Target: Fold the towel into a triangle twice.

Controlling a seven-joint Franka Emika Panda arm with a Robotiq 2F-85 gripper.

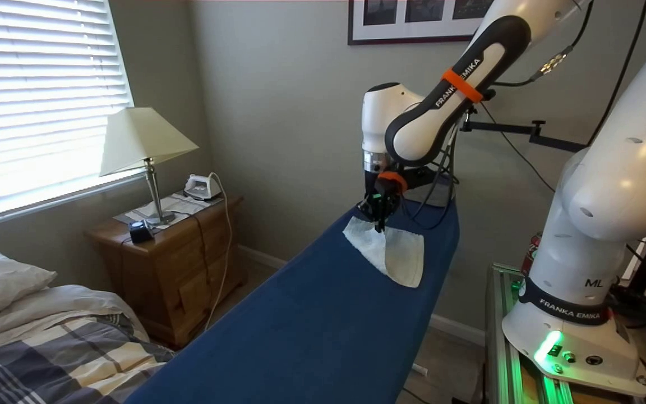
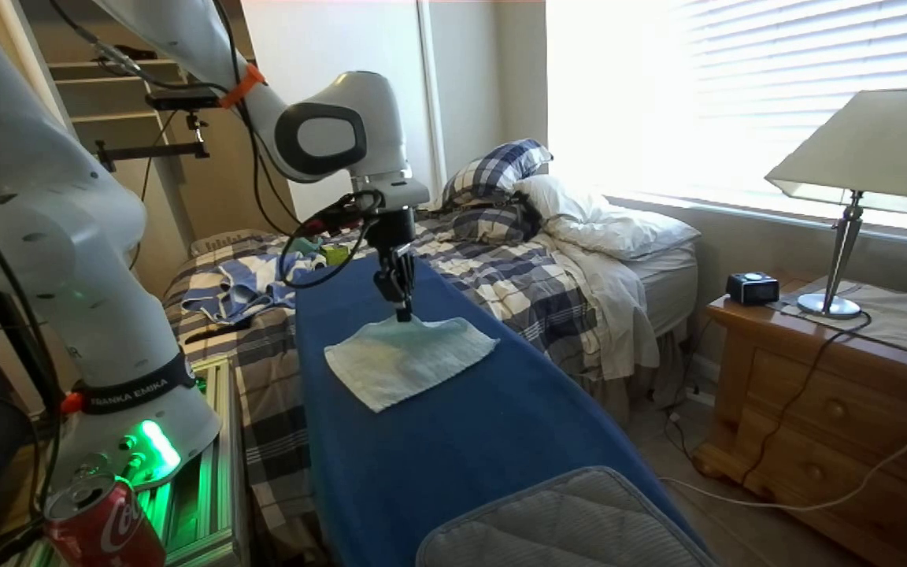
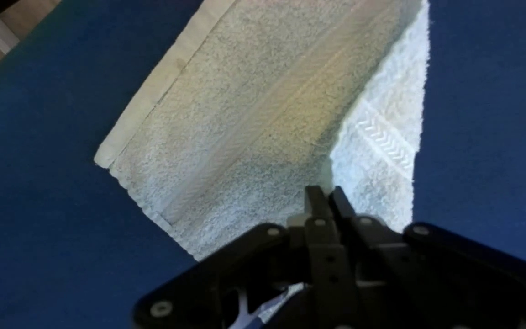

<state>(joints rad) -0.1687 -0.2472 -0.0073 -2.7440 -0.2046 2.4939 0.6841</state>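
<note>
A small white towel lies on the blue ironing board (image 1: 300, 331); the towel shows in both exterior views (image 1: 401, 252) (image 2: 414, 366). It is partly folded over, with a ridge rising towards the fingertips. In the wrist view the towel (image 3: 226, 132) has a hemmed edge at the left and a brighter section at the right. My gripper points down at the ridge in both exterior views (image 1: 379, 227) (image 2: 404, 313). In the wrist view the fingers (image 3: 327, 191) are almost together, with towel cloth pinched between the tips. The gripper body hides the nearest part of the towel.
A grey quilted pad (image 2: 564, 524) lies on the board's end. A nightstand (image 1: 177, 280) carries a lamp (image 1: 143, 140) and an iron (image 1: 202, 187). A bed (image 2: 501, 276) stands alongside the board. A soda can (image 2: 103, 520) stands by the robot base (image 2: 135, 425). Cables hang near the wrist.
</note>
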